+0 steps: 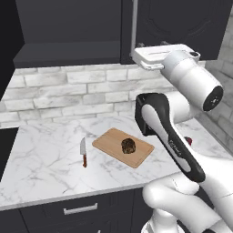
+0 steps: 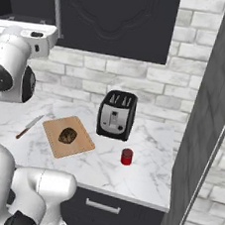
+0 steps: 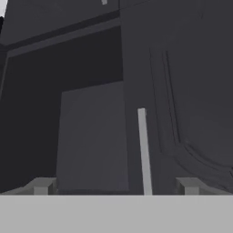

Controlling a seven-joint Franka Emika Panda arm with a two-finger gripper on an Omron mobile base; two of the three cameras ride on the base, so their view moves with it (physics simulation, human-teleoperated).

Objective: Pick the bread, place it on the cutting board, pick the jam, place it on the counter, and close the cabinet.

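The dark brown bread point(image 1: 129, 145) point(image 2: 67, 135) lies on the light wooden cutting board point(image 1: 113, 142) point(image 2: 81, 143). The red jam point(image 2: 126, 156) stands on the marble counter point(image 1: 45, 159) point(image 2: 149, 176), right of the board and in front of the toaster; in the left base view only its edge point(image 1: 188, 140) peeks past my arm. My gripper point(image 3: 116, 187) is open and empty. It is raised to the dark cabinet point(image 1: 182, 22) point(image 2: 116, 17), facing the silver handle point(image 3: 143, 150) of the right door. The cabinet's left compartment point(image 1: 68, 27) stands open.
A black toaster point(image 2: 117, 114) stands behind the jam. A red-handled knife point(image 1: 83, 152) point(image 2: 29, 126) lies left of the board. A tall dark panel with a silver bar point(image 2: 208, 121) rises at the counter's right end. Dark drawers point(image 1: 80, 209) run under the counter.
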